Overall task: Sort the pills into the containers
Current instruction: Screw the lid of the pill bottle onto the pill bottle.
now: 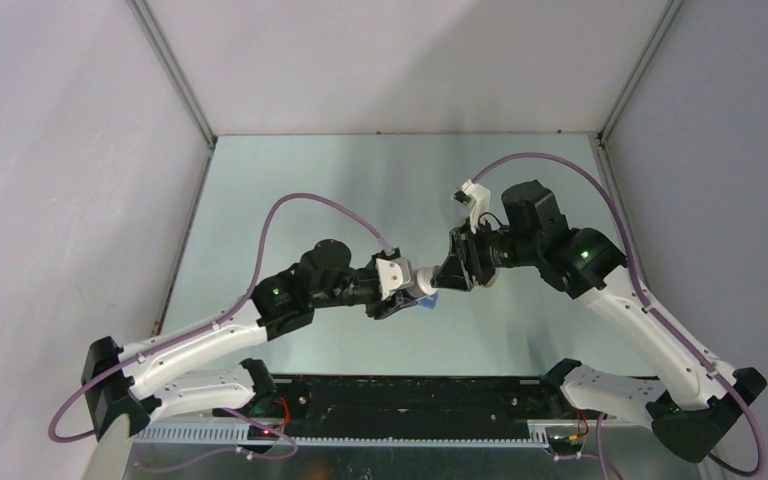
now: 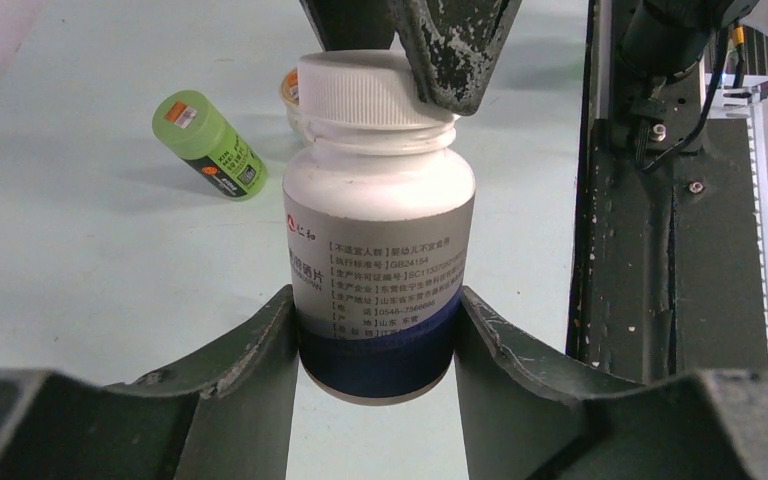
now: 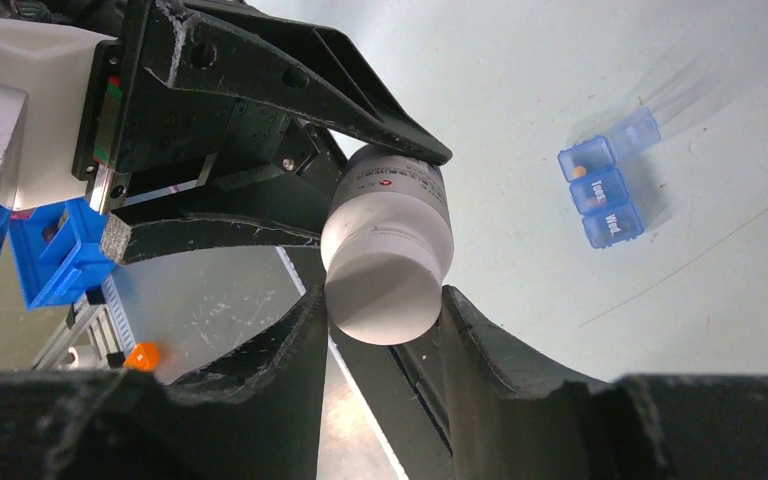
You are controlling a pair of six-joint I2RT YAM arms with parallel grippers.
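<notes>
A white pill bottle (image 2: 380, 250) with a printed label and a blue band at its base is held above the table between both grippers. My left gripper (image 2: 375, 300) is shut on the bottle's lower body. My right gripper (image 3: 383, 298) is shut on its white ribbed cap (image 3: 385, 295), and one of its fingers (image 2: 450, 50) reaches down over the cap in the left wrist view. In the top view the two grippers meet at the bottle (image 1: 422, 285) over the table's middle. A blue pill organiser (image 3: 605, 190) lies on the table with one lid open and an orange pill (image 3: 580, 170) inside.
A green bottle (image 2: 210, 145) stands upright on the pale green table (image 1: 360, 180), left of the held bottle. A small pale cup (image 2: 290, 90) stands partly hidden behind the cap. Grey walls enclose the table, and a black rail (image 1: 410, 395) runs along the near edge.
</notes>
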